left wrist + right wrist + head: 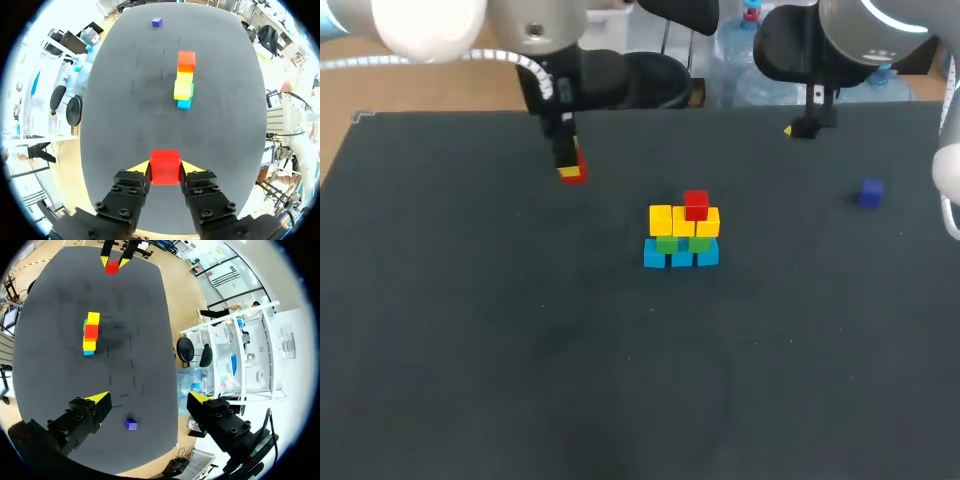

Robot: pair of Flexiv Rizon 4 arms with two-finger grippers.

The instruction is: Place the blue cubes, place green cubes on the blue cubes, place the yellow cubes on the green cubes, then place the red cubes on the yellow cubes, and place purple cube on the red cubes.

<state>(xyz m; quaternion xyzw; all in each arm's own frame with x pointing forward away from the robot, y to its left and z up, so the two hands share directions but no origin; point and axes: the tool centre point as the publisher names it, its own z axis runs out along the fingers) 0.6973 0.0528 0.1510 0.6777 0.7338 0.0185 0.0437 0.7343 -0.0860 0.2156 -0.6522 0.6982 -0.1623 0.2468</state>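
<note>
Pinching the held red cube (165,169) from two sides between its yellow-tipped fingers, the left hand (568,165) sits in the upper left of the head view, over the far part of the dark tabletop (470,350); the cube fills the gap between the fingertips and its front face shows squarely in the left wrist view; it hangs well above the tabletop.

Well ahead of that hand, near the middle of the head view, stands the pile; three blue cubes (680,256) form the bottom row, side by side and touching; two green cubes (668,243) rest on them; three yellow cubes (660,220) make the next row; one stacked red cube (696,205) sits on top, toward the right half of the yellow row; the left part of that row is bare.

The right hand (149,399) is in the upper right of the head view, near the far edge of the tabletop; its fingers are spread wide and grip nothing.

The purple cube (869,193) lies alone at the right of the head view, well apart from the pile; in the right wrist view it lies on the tabletop beneath the gap between the spread fingers, touching neither.
</note>
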